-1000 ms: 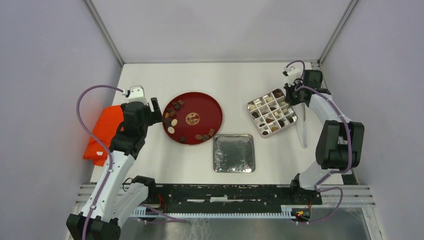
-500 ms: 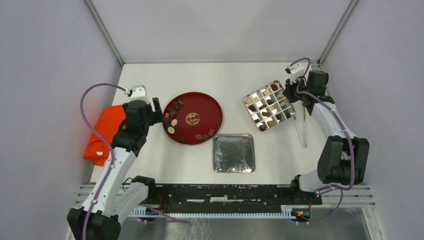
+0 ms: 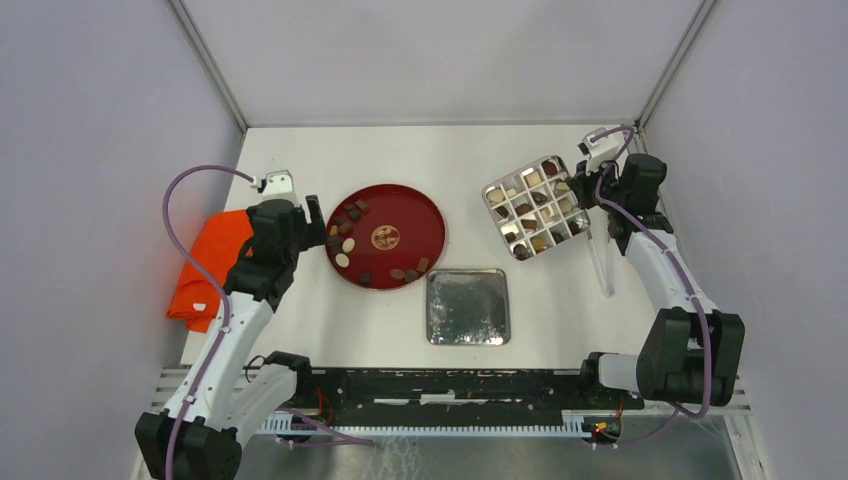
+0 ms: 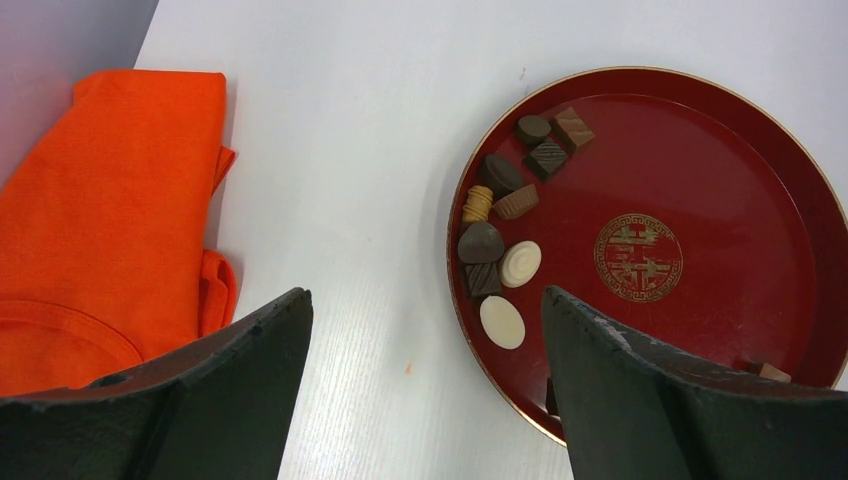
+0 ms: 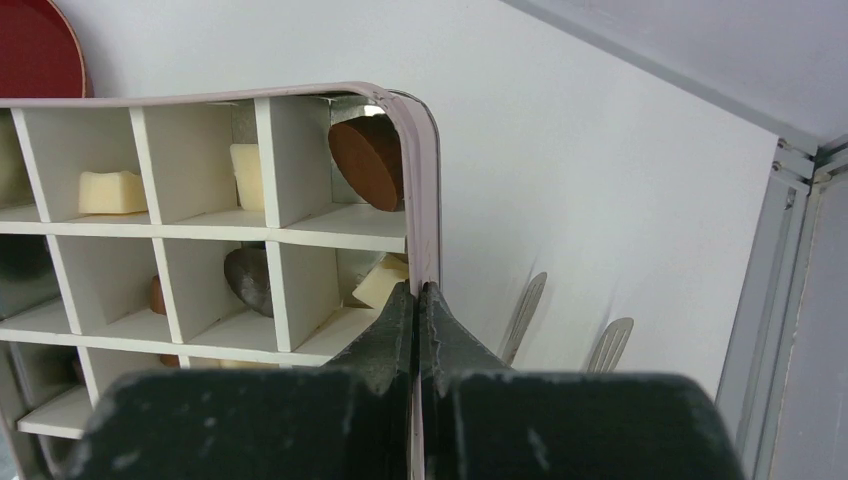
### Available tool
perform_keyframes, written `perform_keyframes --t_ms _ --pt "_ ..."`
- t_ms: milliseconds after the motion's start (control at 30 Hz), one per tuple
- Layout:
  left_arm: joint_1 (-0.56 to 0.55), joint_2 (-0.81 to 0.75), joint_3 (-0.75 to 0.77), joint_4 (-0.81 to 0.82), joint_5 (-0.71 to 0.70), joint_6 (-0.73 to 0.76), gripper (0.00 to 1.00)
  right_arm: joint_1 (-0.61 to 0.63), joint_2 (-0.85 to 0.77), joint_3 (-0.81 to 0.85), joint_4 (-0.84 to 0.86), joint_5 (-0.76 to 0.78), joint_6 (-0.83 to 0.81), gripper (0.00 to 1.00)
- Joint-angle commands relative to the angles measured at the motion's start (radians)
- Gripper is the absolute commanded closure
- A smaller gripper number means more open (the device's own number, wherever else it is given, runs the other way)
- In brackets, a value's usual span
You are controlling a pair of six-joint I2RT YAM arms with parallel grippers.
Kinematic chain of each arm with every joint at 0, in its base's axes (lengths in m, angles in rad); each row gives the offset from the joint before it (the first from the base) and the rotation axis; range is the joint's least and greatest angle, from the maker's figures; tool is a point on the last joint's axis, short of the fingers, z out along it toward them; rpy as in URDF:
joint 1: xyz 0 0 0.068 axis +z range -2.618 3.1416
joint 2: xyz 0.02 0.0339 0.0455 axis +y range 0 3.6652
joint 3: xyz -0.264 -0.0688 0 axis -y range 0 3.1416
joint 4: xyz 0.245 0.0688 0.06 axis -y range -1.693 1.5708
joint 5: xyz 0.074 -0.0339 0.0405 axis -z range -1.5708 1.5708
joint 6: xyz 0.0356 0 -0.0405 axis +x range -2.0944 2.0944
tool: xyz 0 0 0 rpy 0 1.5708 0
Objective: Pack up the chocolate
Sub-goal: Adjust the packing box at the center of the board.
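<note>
The left claw hung released, its jaws spread wide, over the left rim of the red plate. The chocolate lay partly there, clustered along that rim in dark, tan and cream pieces. The rest sat in compartments of the box, including one brown piece in the corner cell. The right claw was clenched on the box's right wall. An orange cloth lay at the desk's left edge. What looked like clear tongs lay beside the box.
</note>
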Motion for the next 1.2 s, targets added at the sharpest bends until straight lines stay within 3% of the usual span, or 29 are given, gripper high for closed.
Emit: perform_keyframes --t_ms 0,967,1167 --pt "0.004 0.002 0.007 0.038 -0.023 0.038 0.10 0.000 -0.068 0.009 0.146 -0.043 0.063 1.00" --pt "0.003 0.003 0.006 0.038 -0.021 0.037 0.10 0.000 -0.089 0.017 0.108 -0.061 0.044 1.00" --pt "0.004 0.006 0.007 0.038 -0.017 0.038 0.10 0.000 0.030 0.097 -0.039 -0.001 0.072 1.00"
